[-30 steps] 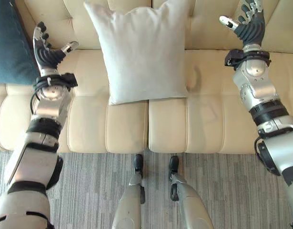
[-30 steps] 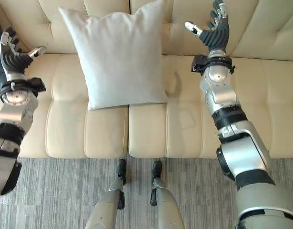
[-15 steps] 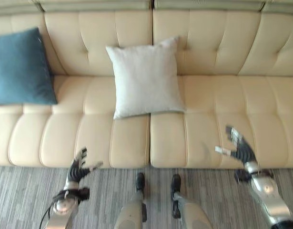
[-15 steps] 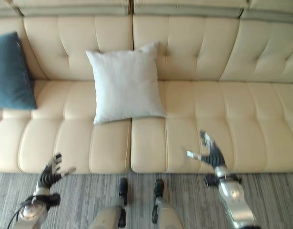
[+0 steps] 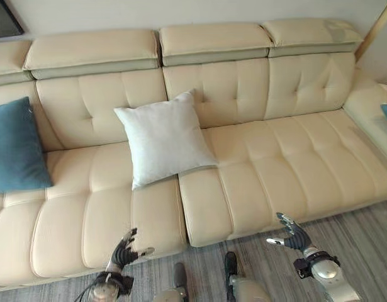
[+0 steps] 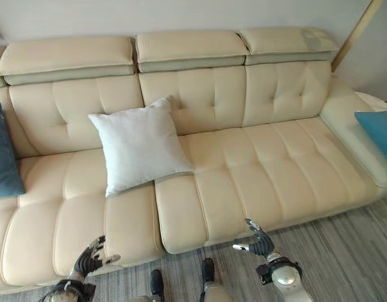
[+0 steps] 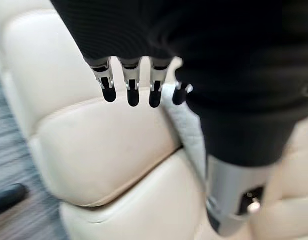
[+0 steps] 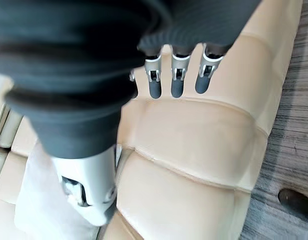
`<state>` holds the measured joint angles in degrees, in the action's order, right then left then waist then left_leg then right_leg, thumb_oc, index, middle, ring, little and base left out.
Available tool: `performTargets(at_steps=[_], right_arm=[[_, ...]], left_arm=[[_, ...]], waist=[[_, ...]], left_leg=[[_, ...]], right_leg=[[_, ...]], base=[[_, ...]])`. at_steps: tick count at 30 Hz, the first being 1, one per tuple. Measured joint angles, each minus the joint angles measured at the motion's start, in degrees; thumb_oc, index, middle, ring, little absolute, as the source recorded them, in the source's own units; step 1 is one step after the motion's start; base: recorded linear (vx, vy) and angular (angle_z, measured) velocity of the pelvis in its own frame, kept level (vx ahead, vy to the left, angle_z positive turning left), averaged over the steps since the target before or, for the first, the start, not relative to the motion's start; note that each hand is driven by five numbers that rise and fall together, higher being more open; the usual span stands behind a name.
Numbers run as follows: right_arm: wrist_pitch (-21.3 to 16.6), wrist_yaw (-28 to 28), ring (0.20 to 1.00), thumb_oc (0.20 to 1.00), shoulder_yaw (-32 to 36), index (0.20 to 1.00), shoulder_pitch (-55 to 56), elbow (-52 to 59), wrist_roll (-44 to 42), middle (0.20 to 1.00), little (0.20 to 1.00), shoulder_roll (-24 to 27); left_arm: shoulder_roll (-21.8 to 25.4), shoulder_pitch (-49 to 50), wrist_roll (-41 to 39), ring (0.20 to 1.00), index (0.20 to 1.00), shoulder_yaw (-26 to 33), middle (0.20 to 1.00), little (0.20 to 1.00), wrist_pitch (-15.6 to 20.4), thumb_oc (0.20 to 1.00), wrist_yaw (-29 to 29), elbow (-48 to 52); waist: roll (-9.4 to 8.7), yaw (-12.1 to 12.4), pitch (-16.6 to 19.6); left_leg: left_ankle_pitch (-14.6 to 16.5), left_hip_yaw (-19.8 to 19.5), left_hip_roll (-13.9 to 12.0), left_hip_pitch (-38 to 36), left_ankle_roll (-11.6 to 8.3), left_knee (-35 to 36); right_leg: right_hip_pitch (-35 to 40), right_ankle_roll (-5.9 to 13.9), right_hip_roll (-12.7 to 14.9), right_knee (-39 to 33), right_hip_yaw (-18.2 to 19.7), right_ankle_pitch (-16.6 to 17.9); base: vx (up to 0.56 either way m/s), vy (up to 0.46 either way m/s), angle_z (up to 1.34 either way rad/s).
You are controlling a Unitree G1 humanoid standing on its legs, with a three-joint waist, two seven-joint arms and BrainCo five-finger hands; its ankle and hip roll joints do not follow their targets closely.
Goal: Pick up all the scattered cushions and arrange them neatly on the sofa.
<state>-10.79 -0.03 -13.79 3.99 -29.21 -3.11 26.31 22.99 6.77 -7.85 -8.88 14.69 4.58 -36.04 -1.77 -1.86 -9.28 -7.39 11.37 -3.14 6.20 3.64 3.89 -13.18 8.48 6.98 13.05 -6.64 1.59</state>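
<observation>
A white cushion (image 5: 163, 137) leans upright against the backrest near the middle of the cream sofa (image 5: 275, 157). A blue cushion (image 5: 14, 148) stands at the sofa's left end, and another blue cushion (image 6: 377, 129) lies on the armrest at the far right. My left hand (image 5: 123, 253) hangs open low in front of the sofa's front edge, holding nothing. Further right, my right hand (image 5: 292, 236) is open too, over the floor by the seat front. The white cushion's edge (image 7: 186, 130) shows past my left hand (image 7: 128, 85); my right hand (image 8: 176, 80) faces the seat.
Grey striped carpet (image 5: 363, 239) lies in front of the sofa. The sofa ends in an armrest at the right. A wooden pole (image 6: 350, 34) leans by the wall at the upper right.
The camera has pulled back and risen, so more of the sofa shows. Both hands have dropped from beside the white cushion to the sofa's front edge. The cushion stays put.
</observation>
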Motion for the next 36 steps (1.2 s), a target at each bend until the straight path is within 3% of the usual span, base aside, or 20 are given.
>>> performTargets(at_steps=[1, 3, 4, 5, 7, 8, 9, 10, 12, 15, 17, 23, 24, 28, 30, 31, 32, 33, 35, 36], right_arm=[[-0.06, 0.02, 1.000, 1.000, -0.99, 1.000, -0.59, -0.11, 0.00, 1.000, 1.000, 0.04], [-0.10, -0.01, 1.000, 1.000, -1.06, 1.000, -0.93, 0.19, -0.08, 1.000, 1.000, -0.06], [-0.10, -0.02, 1.000, 1.000, -1.05, 1.000, -0.67, 0.25, -0.13, 1.000, 1.000, -0.44], [-0.12, 0.06, 1.000, 1.000, -1.32, 1.000, -1.13, 0.24, -0.20, 1.000, 1.000, -0.58], [-0.23, -0.23, 1.000, 1.000, -1.07, 1.000, -0.82, 0.27, -0.32, 1.000, 1.000, 0.44], [-0.19, -0.22, 1.000, 1.000, -1.16, 1.000, 0.03, 0.36, -0.33, 1.000, 1.000, 0.47], [-0.13, 0.05, 1.000, 1.000, -1.37, 1.000, 1.45, 0.34, -0.32, 1.000, 1.000, 0.49], [-0.03, 0.03, 1.000, 1.000, -1.32, 1.000, 1.83, 0.21, -0.33, 1.000, 1.000, 0.45], [-0.02, -0.07, 1.000, 1.000, -0.80, 1.000, 1.98, -0.06, -0.32, 1.000, 1.000, 1.24], [-0.04, -0.12, 1.000, 1.000, 1.15, 1.000, 2.74, 0.55, -0.34, 1.000, 1.000, 1.82], [-0.02, -0.21, 1.000, 1.000, 1.61, 1.000, 2.45, 0.49, -0.37, 1.000, 1.000, 1.86], [0.02, -0.14, 1.000, 1.000, 3.37, 1.000, 1.96, -3.24, -0.78, 1.000, 1.000, -0.16], [0.01, -0.11, 1.000, 1.000, 3.51, 1.000, 1.57, -4.17, -1.61, 1.000, 1.000, -0.89], [0.35, -0.39, 1.000, 1.000, 3.99, 1.000, 2.47, -6.57, -6.69, 1.000, 1.000, -4.80], [0.99, -0.62, 1.000, 1.000, 3.94, 1.000, 1.80, -6.55, -8.17, 1.000, 1.000, -5.98], [1.28, -1.09, 1.000, 1.000, 3.88, 1.000, 1.23, -6.49, -9.39, 1.000, 1.000, -7.23], [1.25, -1.24, 1.000, 1.000, 3.85, 1.000, 0.32, -6.40, -9.40, 1.000, 1.000, -8.13], [1.22, -1.32, 1.000, 1.000, 3.73, 1.000, -0.66, -6.37, -9.40, 1.000, 1.000, -8.67], [1.26, -1.57, 1.000, 1.000, 3.28, 1.000, -1.80, -6.38, -9.39, 1.000, 1.000, -9.00], [1.43, -2.00, 1.000, 1.000, 3.16, 1.000, -1.76, -6.46, -9.39, 1.000, 1.000, -9.28]], left_arm=[[0.51, -0.54, -0.03, 1.000, 1.000, 0.16, 1.000, 1.000, 0.01, 1.000, 0.35, -0.08], [1.22, 0.24, -0.04, 1.000, 1.000, 0.65, 1.000, 1.000, -0.05, 1.000, 0.60, -0.05], [1.25, 0.46, -0.05, 1.000, 1.000, 1.65, 1.000, 1.000, -0.20, 1.000, 0.80, -0.13], [1.44, 1.64, -0.07, 1.000, 1.000, 1.91, 1.000, 1.000, -0.31, 1.000, 1.25, -0.27], [-0.71, 2.24, -0.05, 1.000, 1.000, 2.05, 1.000, 1.000, -0.47, 1.000, 1.70, -1.31], [-1.03, 2.04, -0.06, 1.000, 1.000, 2.11, 1.000, 1.000, -0.48, 1.000, 1.87, -1.22], [-1.09, 2.40, -0.07, 1.000, 1.000, 2.08, 1.000, 1.000, -0.48, 1.000, 2.06, -0.90], [-1.01, 2.25, -0.06, 1.000, 1.000, 2.06, 1.000, 1.000, -0.51, 1.000, 2.08, -1.05], [-1.33, 2.50, -0.04, 1.000, 1.000, 1.58, 1.000, 1.000, -1.01, 1.000, 2.01, -2.20], [-1.63, 2.46, -0.04, 1.000, 1.000, 1.59, 1.000, 1.000, -1.00, 1.000, 1.89, -2.47], [-1.73, 2.37, -0.04, 1.000, 1.000, 1.60, 1.000, 1.000, -0.96, 1.000, 1.84, -2.39], [-1.83, -0.29, 0.01, 1.000, 1.000, -0.14, 1.000, 1.000, -0.92, 1.000, 1.46, -2.25], [-1.63, -0.11, 0.01, 1.000, 1.000, -0.15, 1.000, 1.000, -0.84, 1.000, 1.45, -1.79], [-0.55, -0.48, 0.12, 1.000, 1.000, -2.52, 1.000, 1.000, -1.17, 1.000, 0.32, -0.15], [-0.33, -0.04, 0.21, 1.000, 1.000, -2.71, 1.000, 1.000, -1.21, 1.000, 0.23, -0.08], [0.08, -0.61, 0.24, 1.000, 1.000, -2.93, 1.000, 1.000, -1.43, 1.000, 0.39, 0.31], [0.45, -0.50, 0.25, 1.000, 1.000, -3.20, 1.000, 1.000, -1.51, 1.000, 0.36, 0.51], [0.75, -0.76, 0.24, 1.000, 1.000, -3.98, 1.000, 1.000, -1.65, 1.000, 0.34, 0.95], [1.04, -1.82, 0.24, 1.000, 1.000, -4.65, 1.000, 1.000, -1.60, 1.000, 0.07, 2.52], [1.13, -2.23, 0.23, 1.000, 1.000, -4.63, 1.000, 1.000, -1.61, 1.000, -0.11, 2.86]], waist=[[0.44, 1.26, -0.20], [-0.21, 2.44, -0.02], [-1.50, 2.73, 0.24], [-1.89, 3.87, 0.40], [1.35, 3.79, -0.07], [1.64, 3.78, -0.08], [1.90, 4.19, -0.43], [0.92, 4.21, -1.17], [-0.99, 3.57, -1.89], [-0.63, 2.07, -1.81], [-0.42, 0.72, -1.74], [-0.01, -0.34, -1.46], [-0.06, 0.25, -1.34], [-1.44, -1.96, -0.60], [-1.69, -1.97, -0.23], [-2.94, -2.77, -0.07], [-3.47, -2.64, 0.00], [-3.30, -2.75, -0.03], [-2.37, -2.95, -0.46], [-2.44, -2.88, -0.44]], left_leg=[[0.07, -0.36, -1.35, 0.06, -0.06, -0.55], [-0.03, -1.44, -1.73, 0.80, -1.25, -1.08], [-0.04, -1.46, -1.63, 1.14, -1.63, -1.18], [-1.57, -1.59, -1.80, 1.82, -3.76, -1.18], [-2.82, -4.72, -5.11, 4.00, -6.01, -0.68], [-1.97, -5.18, -5.97, 5.26, -7.10, -0.93], [1.65, -6.14, -6.87, 7.73, -9.05, -1.75], [3.76, -6.22, -6.67, 8.58, -9.95, -2.81], [3.66, -6.27, -3.23, 6.43, -9.13, -5.86], [4.20, -8.00, -1.17, 1.22, -8.79, -8.66], [4.94, -10.01, 0.44, -2.20, -7.85, -6.15], [6.22, -9.98, 0.70, -4.61, -5.10, -2.39], [6.30, -8.43, 0.83, -4.56, -4.77, -2.37], [6.62, -1.52, 3.38, -5.24, -3.18, -2.12], [6.33, 2.22, 3.01, -5.62, -2.57, -1.65], [6.33, 7.64, 3.03, -6.40, -2.62, -1.47], [6.32, 10.10, 2.79, -6.69, -2.59, -1.71], [6.32, 13.27, 1.89, -7.03, -2.60, -1.57], [6.54, 17.75, -0.70, -7.48, -2.76, -1.45], [6.86, 20.75, -1.94, -8.28, -3.36, -1.46]], right_leg=[[0.26, 0.55, 0.63, 9.87, 0.64, -4.65], [4.24, 1.92, 1.08, 10.22, 0.53, -8.07], [7.30, 1.73, 0.93, 5.28, 0.55, -9.49], [9.39, -1.71, 0.14, -0.16, 0.30, -11.39], [10.63, -4.07, -5.09, -4.15, 0.92, -9.93], [9.70, -5.68, -6.74, -4.15, 2.15, -10.05], [8.08, -8.55, -8.36, -3.37, 1.53, -9.39], [6.99, -10.91, -7.32, -3.40, 0.54, -8.41], [7.34, -11.69, -5.39, -5.25, 0.32, -6.25], [6.98, -11.03, -5.34, -5.46, 0.61, -4.95], [6.16, -10.46, -5.67, -5.39, 1.55, -4.18], [5.90, -6.73, -5.63, -8.86, 5.14, -1.29], [5.62, -6.32, -5.34, -8.85, 5.71, -1.04], [4.12, -4.89, -4.18, -12.79, 11.57, 3.27], [3.64, -4.02, -3.66, -14.18, 13.10, 3.76], [2.16, -3.74, -3.53, -14.95, 13.13, 3.39], [1.41, -3.42, -3.17, -15.58, 12.88, 3.14], [0.87, -2.88, -2.92, -15.85, 10.72, 2.37], [-1.78, -1.83, -2.09, -10.02, 1.24, 1.53], [-2.75, -2.63, -0.55, -5.80, -5.65, -0.14]], base=[[-0.13, -0.149, 0.05], [-0.14, -0.196, 0.07], [-0.16, -0.269, -0.06], [-0.15, -0.270, 0.01], [-0.12, -0.236, 0.35], [-0.20, -0.187, 0.71], [-0.15, -0.103, 0.61], [-0.15, -0.058, 0.53], [-0.13, -0.010, 0.19], [-0.06, 0.042, 0.01], [0.03, 0.059, -0.08], [0.03, 0.113, -0.33], [0.00, 0.146, -0.71], [-0.03, 0.101, -0.93], [-0.02, 0.025, -1.06], [-0.01, -0.029, -1.63], [0.02, -0.073, -1.85], [0.03, -0.105, -1.66], [0.07, -0.112, -1.29], [0.12, -0.125, -1.23]])
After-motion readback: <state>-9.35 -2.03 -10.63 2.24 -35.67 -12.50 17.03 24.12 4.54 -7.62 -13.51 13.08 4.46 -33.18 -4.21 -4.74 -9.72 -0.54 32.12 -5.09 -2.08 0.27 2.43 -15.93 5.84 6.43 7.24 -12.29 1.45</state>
